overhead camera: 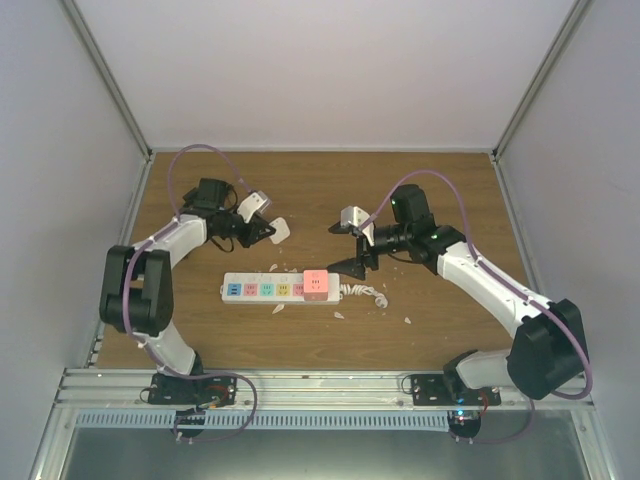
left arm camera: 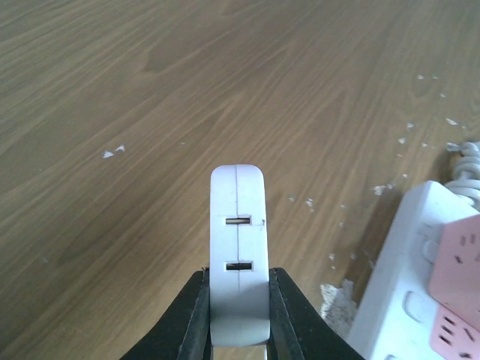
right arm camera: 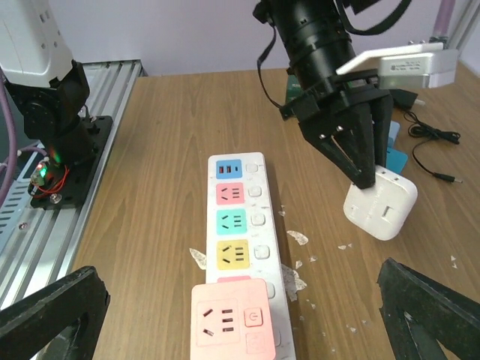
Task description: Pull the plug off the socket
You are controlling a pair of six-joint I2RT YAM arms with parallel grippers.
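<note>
The socket (overhead camera: 262, 289) is a long white power strip with coloured faces, lying across the middle of the table; it also shows in the right wrist view (right arm camera: 260, 217) and at the lower right of the left wrist view (left arm camera: 401, 300). The plug (overhead camera: 282, 230), a white rounded block, is off the strip and behind it. My left gripper (overhead camera: 268, 232) is shut on the plug (left arm camera: 238, 225), both fingers pressed to its sides (left arm camera: 239, 271). The right wrist view shows the plug (right arm camera: 382, 208) low over the wood. My right gripper (overhead camera: 342, 248) is open above the strip's cord end (right arm camera: 238, 271), holding nothing.
A pink cube adapter (overhead camera: 316, 285) sits plugged into the strip near its coiled white cord (overhead camera: 366, 293). White flecks (overhead camera: 340, 315) litter the wood. A thin black cable (right arm camera: 431, 139) lies behind the left gripper. A metal rail (overhead camera: 320, 385) runs along the near edge.
</note>
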